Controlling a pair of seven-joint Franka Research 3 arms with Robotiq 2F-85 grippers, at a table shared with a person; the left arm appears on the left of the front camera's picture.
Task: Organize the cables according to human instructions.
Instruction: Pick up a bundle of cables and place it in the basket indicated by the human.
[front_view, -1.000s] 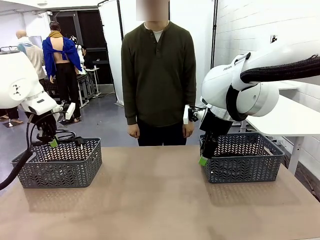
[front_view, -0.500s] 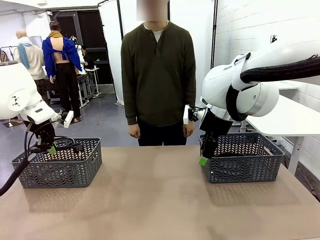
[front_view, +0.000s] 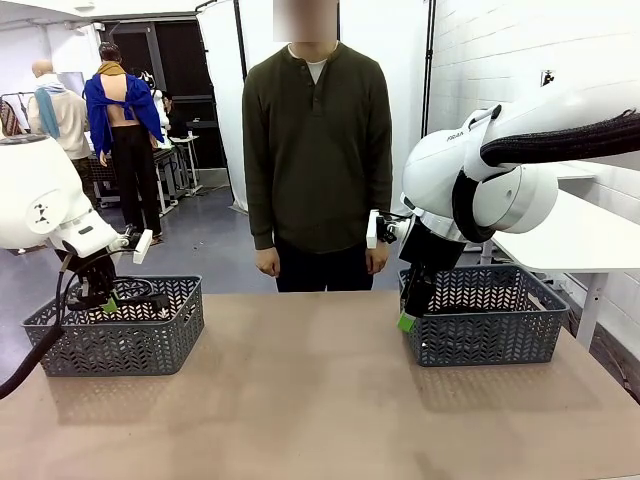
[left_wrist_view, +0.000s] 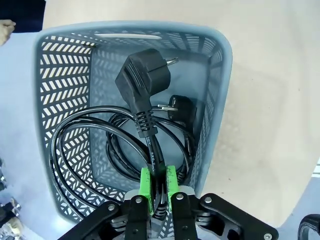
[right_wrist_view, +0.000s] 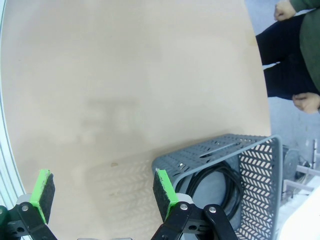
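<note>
My left hand (left_wrist_view: 156, 186), pinching a cable (left_wrist_view: 150, 150) just behind its plug, has come down lower over the left basket (front_view: 120, 340); placement there appears imminent. My right hand (right_wrist_view: 102, 192) stays spread beside the right basket (right_wrist_view: 260, 165), holding nothing.

A robotics lab or research workspace, set up for trials. A bare tan rectangular table (front_view: 320, 390) carries two grey perforated plastic baskets (front_view: 115, 330) near its far corners, with white robot arms (front_view: 490, 185) mounted at either side. Behind the table stand white fabric screen panels (front_view: 225, 100), a painted white brick wall (front_view: 500, 50) to its right, grey smooth flooring (front_view: 205, 250), and further workbenches (front_view: 185, 150) far back left.
</note>
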